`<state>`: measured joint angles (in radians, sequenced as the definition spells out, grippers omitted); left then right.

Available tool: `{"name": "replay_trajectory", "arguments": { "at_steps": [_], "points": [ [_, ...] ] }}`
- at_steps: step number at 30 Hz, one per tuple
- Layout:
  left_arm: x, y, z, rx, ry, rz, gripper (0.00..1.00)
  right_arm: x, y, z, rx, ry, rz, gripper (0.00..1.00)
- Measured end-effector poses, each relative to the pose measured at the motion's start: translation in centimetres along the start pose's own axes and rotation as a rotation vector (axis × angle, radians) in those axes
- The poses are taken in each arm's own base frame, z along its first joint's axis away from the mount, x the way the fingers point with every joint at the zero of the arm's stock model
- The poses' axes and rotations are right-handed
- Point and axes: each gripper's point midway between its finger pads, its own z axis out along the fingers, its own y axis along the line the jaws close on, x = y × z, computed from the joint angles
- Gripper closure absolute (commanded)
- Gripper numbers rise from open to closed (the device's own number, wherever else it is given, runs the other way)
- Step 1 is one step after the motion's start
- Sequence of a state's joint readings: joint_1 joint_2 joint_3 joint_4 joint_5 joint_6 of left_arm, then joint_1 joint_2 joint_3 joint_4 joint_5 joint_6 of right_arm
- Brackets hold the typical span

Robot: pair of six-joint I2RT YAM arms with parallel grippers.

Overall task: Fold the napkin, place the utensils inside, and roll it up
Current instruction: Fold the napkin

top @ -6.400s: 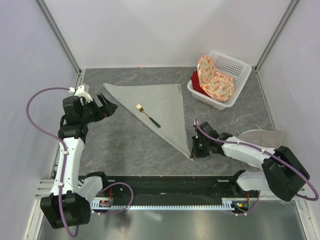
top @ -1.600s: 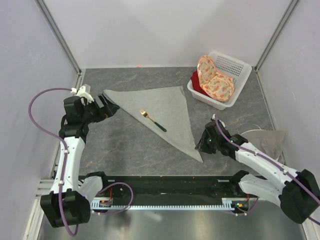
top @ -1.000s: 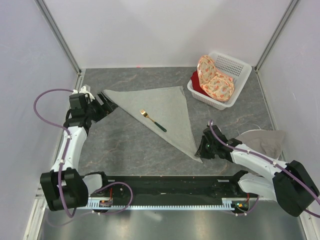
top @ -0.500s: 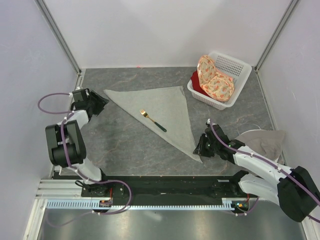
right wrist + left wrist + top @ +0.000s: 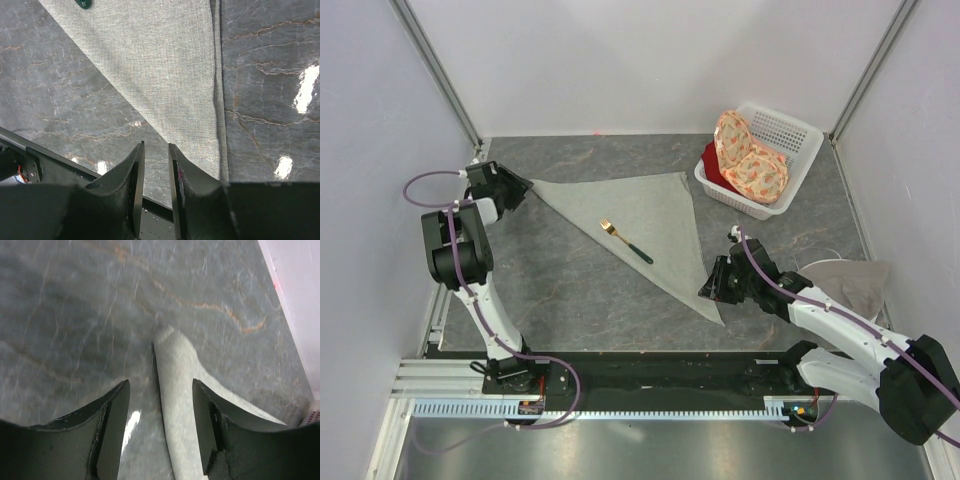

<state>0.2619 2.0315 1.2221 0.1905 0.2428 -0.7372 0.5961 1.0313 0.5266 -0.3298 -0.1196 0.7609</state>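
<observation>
Napkin point(image 5: 176, 371) corner at left hand point(image 5: 160, 382)

Napkin point(image 5: 165, 75): matt woven cloth, coarse visible weave, stitched hem. Fork point(image 5: 622, 240): shiny gold metal head, glossy dark green handle. Surface point(image 5: 270, 75): smooth grey marbled stone look, polished, bright glare spots. Basket point(image 5: 782, 124): white perforated plastic. Floral cloth point(image 5: 750, 160) and beige cloth point(image 5: 845, 280): soft, matt. Left pincer point(image 5: 160, 382): dark matt plastic, edges scuffed. Rail point(image 5: 650, 410): ribbed bare metal.

No writing, label, brand, number or sign is readable anywhere.
</observation>
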Motion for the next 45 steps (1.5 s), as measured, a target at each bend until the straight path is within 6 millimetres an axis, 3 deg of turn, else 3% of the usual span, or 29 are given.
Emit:
{"name": "replay_trajectory", "arguments": {
  "at_steps": [7,23,29,39,45],
  "points": [
    [-0.8,-0.2,2.3,0.021,0.013,-0.001,0.43,-0.4,0.4,-0.1,-0.007,-0.008,0.0,0.66],
    [-0.5,-0.5,4.1,0.021,0.088,-0.017,0.57,0.0,-0.1,0.3,0.017,0.016,0.004,0.64],
    [-0.4,-0.4,4.3,0.008,0.108,-0.025,0.67,0.0,-0.2,0.3,0.019,0.015,0.004,0.64],
    [0.3,-0.4,4.6,0.012,0.152,-0.037,0.97,0.0,-0.2,0.3,0.019,0.015,0.004,0.64],
    [0.8,-1.3,4.5,0.078,0.181,-0.02,0.98,0.1,-0.2,0.3,0.022,0.016,0.002,0.64]
  ]
}}
